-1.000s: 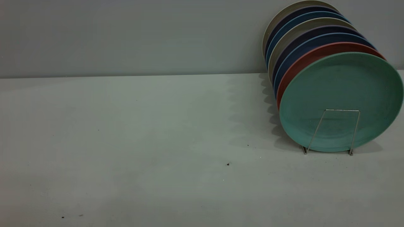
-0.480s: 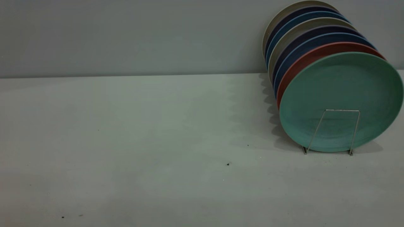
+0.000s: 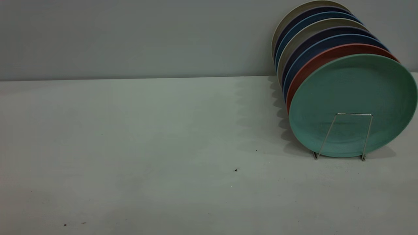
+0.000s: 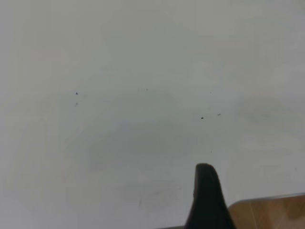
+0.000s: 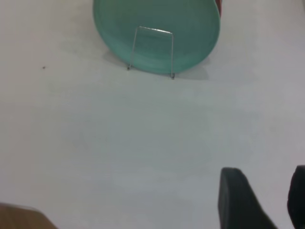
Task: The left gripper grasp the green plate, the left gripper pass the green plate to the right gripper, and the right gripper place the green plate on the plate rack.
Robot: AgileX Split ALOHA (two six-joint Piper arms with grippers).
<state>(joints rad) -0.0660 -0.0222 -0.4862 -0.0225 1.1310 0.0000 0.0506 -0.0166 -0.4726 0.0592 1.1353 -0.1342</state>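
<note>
Your right gripper [image 5: 265, 171] has its two fingers spread with only bare table [image 3: 163, 147] showing between them; it carries nothing. It hangs over the table well in front of the plate rack [image 3: 354, 114], facing the rack's front loop. Of your left gripper [image 4: 206, 191] only one black tip shows, so you cannot tell whether it is open or closed. Its camera sees plain table and no rack, so you cannot place it against the rack either.

The green plate [image 3: 352, 88] stands on edge in the rack's front slot, just behind the front wire loop, leaning back against the salmon-pink plate [image 3: 313, 62].

Nothing in the exterior view has changed over the last second. The plate has not rocked or slid, the rack has not shifted, and neither arm has come into the exterior view. You can read that as the placing step done and the plate settled; what remains, if anything, is parking the arms.

Count, as far as the rims allow:
- eight plates in the rack: one green, one salmon-pink, two mid-blue, two dark navy, two beige
- one rack
- two grippers
</note>
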